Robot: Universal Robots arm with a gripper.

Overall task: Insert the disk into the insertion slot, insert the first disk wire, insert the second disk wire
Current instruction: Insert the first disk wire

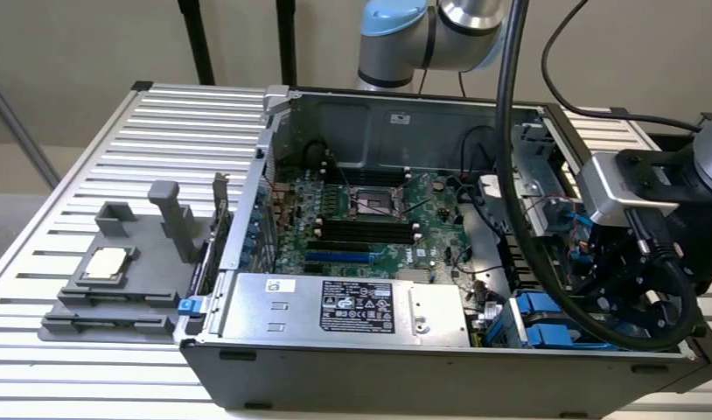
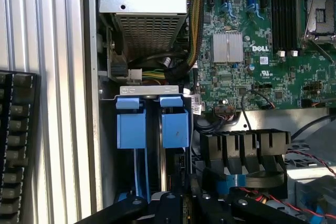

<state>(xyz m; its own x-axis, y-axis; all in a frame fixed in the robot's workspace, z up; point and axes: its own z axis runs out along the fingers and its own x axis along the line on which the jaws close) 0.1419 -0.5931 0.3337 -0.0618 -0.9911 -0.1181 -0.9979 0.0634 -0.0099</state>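
The insertion slot (image 2: 149, 92) is a grey metal cage at the computer case's corner, with two bright blue tabs (image 2: 131, 127) standing in it. In the exterior view it lies at the case's front right (image 1: 540, 319). A narrow grey edge between the tabs runs down under my fingers; I cannot tell whether it is the disk, as no labelled face shows. My gripper (image 2: 184, 196) hangs directly over the cage, fingers together and shut. From outside, the gripper (image 1: 596, 297) sits low at the case's right wall. A pale blue flat cable (image 2: 139, 174) and red-black wires (image 2: 310, 161) lie close by.
The large silver box with a black label (image 1: 356, 306) fills the case's front next to the cage. The motherboard (image 2: 262, 35) and a black ribbed shroud (image 2: 244, 148) lie beside my fingers. A grey fixture (image 1: 111, 280) stands on the slatted table at the exterior view's left.
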